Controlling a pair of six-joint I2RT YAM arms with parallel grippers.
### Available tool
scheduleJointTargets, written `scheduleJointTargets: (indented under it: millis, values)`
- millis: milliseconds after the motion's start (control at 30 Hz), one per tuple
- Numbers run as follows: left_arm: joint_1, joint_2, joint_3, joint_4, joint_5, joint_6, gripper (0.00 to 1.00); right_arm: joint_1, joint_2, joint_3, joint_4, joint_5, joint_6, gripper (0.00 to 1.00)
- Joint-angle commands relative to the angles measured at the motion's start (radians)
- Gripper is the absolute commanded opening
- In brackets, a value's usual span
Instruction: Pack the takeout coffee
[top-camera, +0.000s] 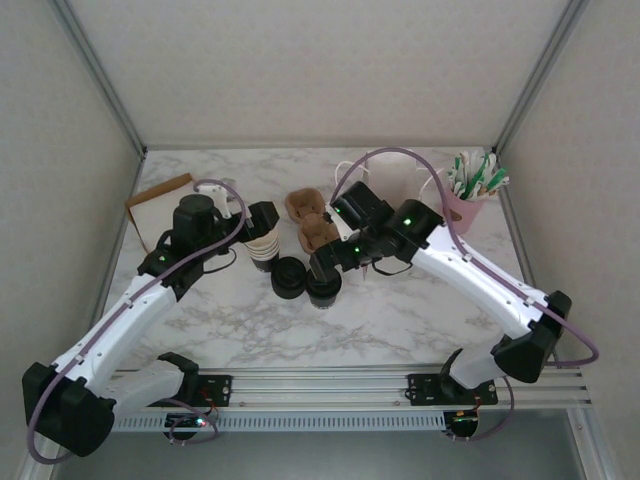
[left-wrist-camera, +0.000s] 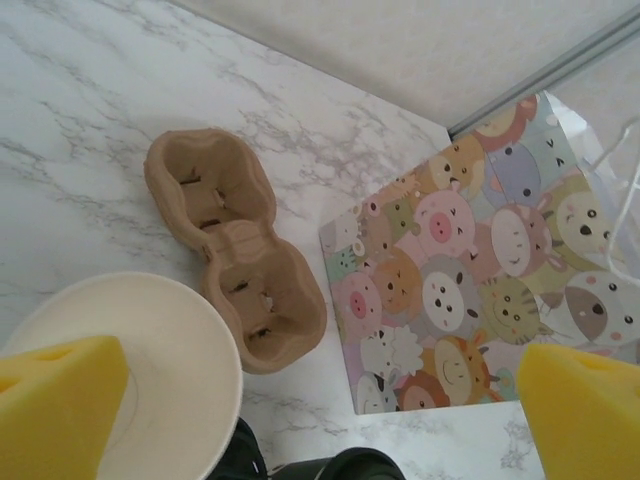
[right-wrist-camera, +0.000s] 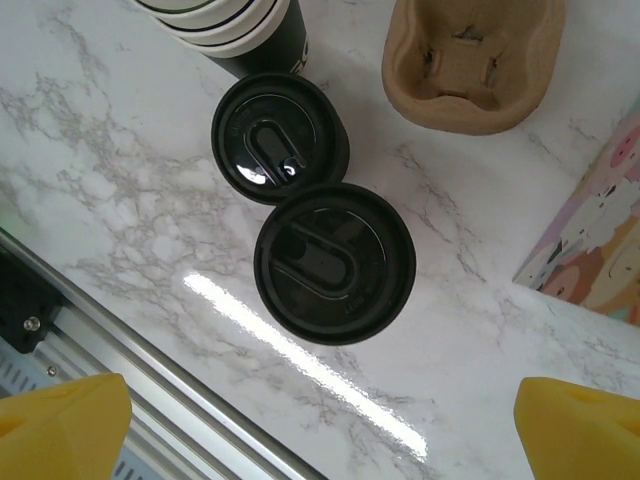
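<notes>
Top external view: a stack of nested black paper cups (top-camera: 262, 252) with cream-white insides was seen left of centre. A brown moulded-pulp two-cup carrier (top-camera: 312, 222) lay just behind it. A paper bag printed with cartoon animals (left-wrist-camera: 480, 270) was standing upright beyond the carrier. A pink cup holding white and green sticks (top-camera: 470, 200) was set at the back right, and a flat brown paper bag (top-camera: 158, 205) at the back left.

Two round black-lidded items were found touching each other just in front of the stack. The nearer was taken as the small black paper cup with a round black plastic lid (right-wrist-camera: 333, 262), directly beneath the right tool (right-wrist-camera: 320, 430). The other was taken as a squat black lid pile (right-wrist-camera: 280, 137), though which was which could not be told surely from above. Nothing was seen between the right tool and the lidded cup.

The right tool was held wide open, its yellow pads (right-wrist-camera: 60, 425) far apart, with nothing gripped. The left tool (left-wrist-camera: 320, 420) was spread equally wide over the stack's top cup; contact could not be judged.

Everything was set on a white marble-patterned bench (top-camera: 400, 310), enclosed by pale textured walls (top-camera: 300, 60).
</notes>
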Motion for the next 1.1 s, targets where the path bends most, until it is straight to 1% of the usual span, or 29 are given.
scheduleJointTargets:
  millis: [0, 33, 133, 200, 233, 300, 467, 633, 767, 900, 1067]
  values:
    - [0.052, -0.006, -0.021, 0.076, 0.11, -0.026, 1.0, 0.008, 0.031, 0.061, -0.018, 0.013, -0.056, 0.99]
    - [0.061, -0.008, -0.027, 0.084, 0.116, -0.033, 1.0, 0.009, 0.044, 0.067, -0.017, 0.012, -0.069, 0.99]
    - [0.074, -0.007, -0.037, 0.107, 0.129, -0.042, 1.0, 0.009, 0.111, 0.102, -0.056, -0.043, -0.103, 0.99]
    - [0.077, -0.007, -0.042, 0.119, 0.132, -0.046, 1.0, 0.013, 0.157, 0.117, -0.084, -0.05, -0.123, 0.96]
    - [0.078, -0.007, -0.043, 0.121, 0.131, -0.048, 1.0, 0.018, 0.172, 0.112, -0.084, -0.043, -0.137, 0.94]
    - [0.082, -0.008, -0.044, 0.114, 0.129, -0.048, 1.0, 0.032, 0.201, 0.123, -0.098, -0.014, -0.142, 0.92]
    - [0.083, -0.02, -0.063, 0.111, 0.1, -0.055, 1.0, 0.08, 0.241, 0.119, -0.107, 0.039, -0.144, 0.92]
    - [0.083, -0.007, -0.074, 0.126, 0.115, -0.064, 1.0, 0.11, 0.278, 0.118, -0.121, 0.106, -0.141, 0.9]
    - [0.083, -0.009, -0.086, 0.14, 0.124, -0.071, 1.0, 0.112, 0.293, 0.107, -0.126, 0.155, -0.125, 0.88]
    - [0.083, -0.018, -0.097, 0.153, 0.127, -0.079, 1.0, 0.112, 0.308, 0.102, -0.128, 0.17, -0.115, 0.84]
    - [0.083, -0.028, -0.106, 0.163, 0.13, -0.084, 1.0, 0.111, 0.313, 0.077, -0.101, 0.162, -0.117, 0.84]
